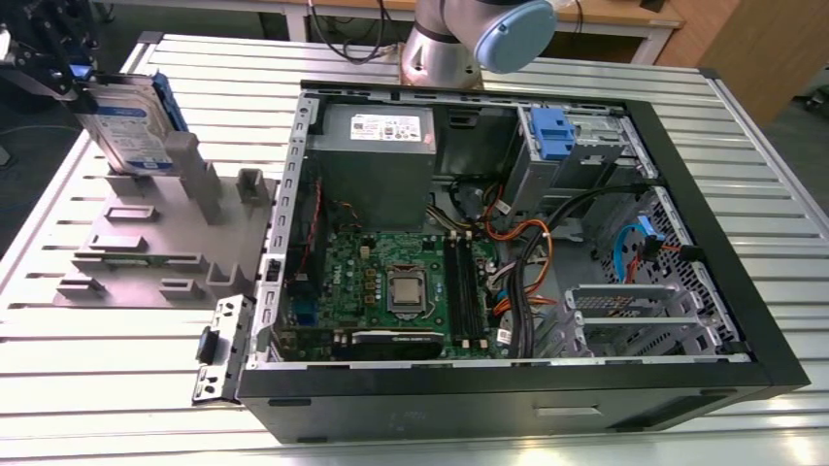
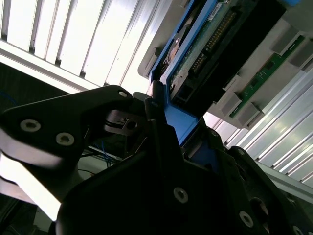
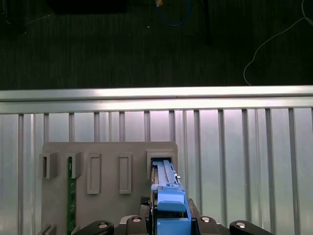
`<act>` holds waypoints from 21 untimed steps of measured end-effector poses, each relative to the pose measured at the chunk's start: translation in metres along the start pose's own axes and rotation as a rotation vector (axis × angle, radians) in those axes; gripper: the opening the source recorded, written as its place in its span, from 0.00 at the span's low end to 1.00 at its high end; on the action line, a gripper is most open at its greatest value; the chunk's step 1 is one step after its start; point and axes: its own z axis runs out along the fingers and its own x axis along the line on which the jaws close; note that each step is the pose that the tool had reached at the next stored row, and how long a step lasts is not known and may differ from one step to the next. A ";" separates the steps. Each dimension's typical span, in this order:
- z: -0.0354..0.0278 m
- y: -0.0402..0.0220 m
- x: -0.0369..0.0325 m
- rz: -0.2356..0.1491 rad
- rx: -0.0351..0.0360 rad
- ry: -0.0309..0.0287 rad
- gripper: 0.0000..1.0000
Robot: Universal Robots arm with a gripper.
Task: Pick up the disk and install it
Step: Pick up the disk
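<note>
The disk (image 1: 130, 128), a silver drive with a white-and-blue label in a blue carrier, stands nearly upright at the exterior view's far left. Its lower end is at a slot of the grey holder block (image 1: 143, 254). My gripper (image 1: 81, 85) comes down on it from above and is shut on its upper end. In the first wrist view the carrier's blue edge (image 3: 168, 198) runs from between my fingers (image 3: 203, 221) down into the slot (image 3: 161, 160). The second wrist view shows the disk (image 2: 205, 54) from its underside, with the blue carrier frame gripped at my gripper (image 2: 161, 115).
An open black computer case (image 1: 725, 243) lies to the exterior view's right of the holder, with its motherboard (image 1: 402, 286), grey power supply (image 1: 376, 155) and a drive bay holding a small blue clip (image 1: 550, 131). A green board (image 3: 71, 196) stands in another holder slot. The slatted aluminium table (image 1: 104, 388) ends just past the holder.
</note>
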 end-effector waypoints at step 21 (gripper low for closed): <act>-0.0098 0.0002 -0.0004 0.000 0.0001 0.0000 0.37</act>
